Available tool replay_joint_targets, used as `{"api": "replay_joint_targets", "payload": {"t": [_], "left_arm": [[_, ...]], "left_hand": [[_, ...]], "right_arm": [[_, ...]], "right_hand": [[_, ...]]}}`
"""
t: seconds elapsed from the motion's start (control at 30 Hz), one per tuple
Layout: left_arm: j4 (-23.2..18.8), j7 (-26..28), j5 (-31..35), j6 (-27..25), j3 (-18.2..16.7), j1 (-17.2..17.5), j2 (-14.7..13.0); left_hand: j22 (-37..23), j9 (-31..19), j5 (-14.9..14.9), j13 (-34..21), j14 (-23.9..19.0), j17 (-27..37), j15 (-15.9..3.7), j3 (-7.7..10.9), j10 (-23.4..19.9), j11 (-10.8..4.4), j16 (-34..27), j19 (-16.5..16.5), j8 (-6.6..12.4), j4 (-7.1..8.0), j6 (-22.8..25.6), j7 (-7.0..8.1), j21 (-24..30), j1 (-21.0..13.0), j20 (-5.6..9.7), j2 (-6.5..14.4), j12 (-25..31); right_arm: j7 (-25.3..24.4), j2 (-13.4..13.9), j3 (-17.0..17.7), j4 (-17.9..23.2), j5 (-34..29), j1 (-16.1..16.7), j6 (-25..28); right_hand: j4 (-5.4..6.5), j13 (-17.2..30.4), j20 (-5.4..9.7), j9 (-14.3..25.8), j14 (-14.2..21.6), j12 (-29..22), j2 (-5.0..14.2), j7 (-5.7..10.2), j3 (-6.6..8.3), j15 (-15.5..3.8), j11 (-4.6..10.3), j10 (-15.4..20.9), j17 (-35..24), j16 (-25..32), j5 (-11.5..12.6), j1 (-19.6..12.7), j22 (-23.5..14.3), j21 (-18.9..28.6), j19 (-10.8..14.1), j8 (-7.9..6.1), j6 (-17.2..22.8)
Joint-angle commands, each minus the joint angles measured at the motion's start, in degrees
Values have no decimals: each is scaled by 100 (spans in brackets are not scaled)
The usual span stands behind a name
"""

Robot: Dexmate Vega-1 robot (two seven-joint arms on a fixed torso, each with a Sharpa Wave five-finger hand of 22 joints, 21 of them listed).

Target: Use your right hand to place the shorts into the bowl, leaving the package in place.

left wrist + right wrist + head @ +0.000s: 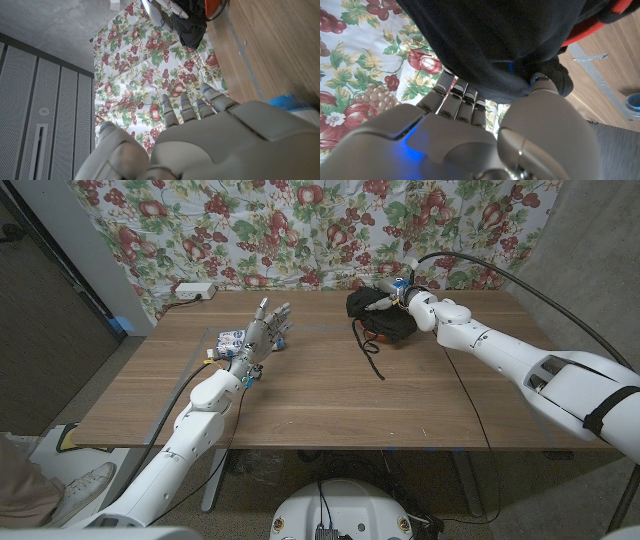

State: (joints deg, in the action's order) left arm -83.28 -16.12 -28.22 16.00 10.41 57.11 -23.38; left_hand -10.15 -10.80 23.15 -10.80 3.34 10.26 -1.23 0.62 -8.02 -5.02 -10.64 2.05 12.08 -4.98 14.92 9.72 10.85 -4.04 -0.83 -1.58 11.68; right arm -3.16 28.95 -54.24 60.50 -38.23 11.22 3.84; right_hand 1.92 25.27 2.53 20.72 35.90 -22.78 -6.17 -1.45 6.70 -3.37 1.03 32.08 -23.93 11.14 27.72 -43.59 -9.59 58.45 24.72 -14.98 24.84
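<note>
table (330,395): wooden, floral cloth (300,220) hanging behind its far edge.
shorts (375,308): black, bunched at the table's far right side, over the red-rimmed bowl (395,337); drawstring trails toward mid-table.
right hand (397,298): at the shorts, fingers buried in the fabric, gripping it.
left hand (262,330): far left of the table's middle, fingers spread, holding nothing.
package (232,338): just beside left hand, on the table.

The right arm reaches far out toward one o'clock, its right hand (398,298) raised at the far side of the surface (330,395), fingers (455,97) closed into dark cloth. The left arm stretches toward eleven o'clock, its left hand (262,330) held with fingers (182,112) apart and pointing away, holding nothing.
</note>
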Motion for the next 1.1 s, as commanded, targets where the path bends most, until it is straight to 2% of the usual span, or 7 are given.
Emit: {"api": "replay_joint_targets", "payload": {"t": [0.03, 0.2, 0.23, 0.43, 0.73, 1.1], "left_arm": [[-10, -13, -41, 58, -25, 63, -50], [46, -42, -47, 105, -14, 35, -35], [60, -48, -51, 112, -12, 27, -29], [92, -77, -53, 124, 10, 1, -18], [144, -115, -56, 169, 34, -32, 10], [157, -143, -69, 212, 33, -17, 7]], "left_hand": [[-9, -14, 46, -15, 26, 8, -11, -36, -48, 20, -24, 14, -11, -29, 59, -8, 45, -63, 15, 0, 35], [-9, -14, 48, -16, 28, 8, -8, -40, -44, 22, -23, 14, -11, -35, 66, -17, 44, -71, 13, -5, 32], [-9, -14, 48, -16, 28, 8, -8, -40, -46, 23, -23, 14, -11, -36, 65, -15, 44, -71, 13, -5, 32], [-8, -14, 51, -16, 31, 8, -7, -45, -42, 32, -21, 9, -13, -42, 68, -20, 42, -80, 12, -9, 29], [-8, -14, 55, -16, 31, 7, -13, -51, -54, 31, -21, 10, -14, -50, 73, -18, 42, -93, 13, -13, 30], [-8, -14, 59, -17, 34, 7, -8, -59, -56, 27, -20, 7, -18, -58, 73, -21, 40, -104, 11, -17, 28]], "right_arm": [[132, 96, 107, 299, -45, 107, 118], [224, 148, 143, 410, -69, 131, 157], [221, 159, 144, 438, -95, 141, 180], [349, 244, 200, 544, -68, 171, 95], [521, 360, 315, 814, -56, 270, 120], [520, 493, 488, 1244, -101, 453, 199]], "right_hand": [[-7, -53, 567, -43, -169, 121, -80, -59, -109, -663, 2, -97, 63, 24, 67, 25, 5, -103, -70, 55, -27], [-32, -170, 439, -135, -372, 338, -92, -132, -228, -479, -122, -346, 200, 17, 143, 60, 9, -256, -132, 163, -159], [-39, -192, 423, -152, -427, 370, -95, -133, -246, -447, -101, -374, 226, 7, 157, 60, 10, -282, -137, 183, -186], [-118, -361, 304, -269, -727, 621, -169, -240, -348, -250, -202, -628, 459, -55, 287, -7, 16, -518, -276, 322, -422], [-65, -530, 170, -383, -1012, 823, -223, -434, -542, -62, -340, -815, 650, -53, 391, 194, 19, -765, -380, 386, -591], [41, -667, 26, -478, -1247, 954, -202, -493, -725, 127, -447, -956, 799, -60, 468, 463, 17, -996, -507, 395, -689]]}}
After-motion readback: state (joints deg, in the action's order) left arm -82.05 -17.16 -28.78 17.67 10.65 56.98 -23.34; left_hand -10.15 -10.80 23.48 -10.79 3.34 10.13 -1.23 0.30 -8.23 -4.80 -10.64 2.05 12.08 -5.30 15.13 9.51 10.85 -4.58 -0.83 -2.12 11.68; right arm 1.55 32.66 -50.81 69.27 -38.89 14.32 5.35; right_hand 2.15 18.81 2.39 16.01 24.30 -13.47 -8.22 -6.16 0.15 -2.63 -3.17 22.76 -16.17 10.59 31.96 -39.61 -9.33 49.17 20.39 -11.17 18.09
